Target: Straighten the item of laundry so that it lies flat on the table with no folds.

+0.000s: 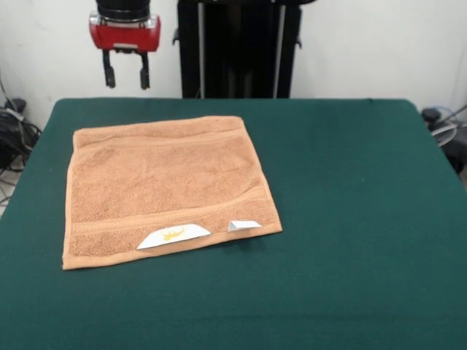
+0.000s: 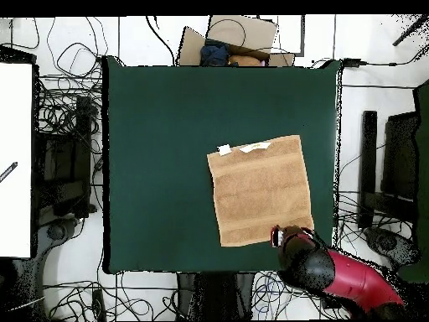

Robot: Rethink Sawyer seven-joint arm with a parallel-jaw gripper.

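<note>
The orange-tan terry towel [image 1: 164,188] lies spread out flat on the dark green table [image 1: 350,219], on its left half in the front view. Its woven border band runs along the near edge, where two white tags [image 1: 174,235] lie, the larger one with a yellow mark. In the overhead view the towel [image 2: 260,190] lies right of the table's [image 2: 159,159] middle. My gripper [image 1: 126,76] hangs in the air above the towel, near its far left corner, open and empty. In the overhead view the gripper [image 2: 289,239] is at the towel's lower right corner.
The black pedestal [image 1: 237,47] stands behind the table's far edge. Cables and boxes [image 1: 11,127] lie on the floor at the left, and more cables [image 1: 445,124] at the right. A cardboard box [image 2: 239,38] sits beyond the table's top edge in the overhead view.
</note>
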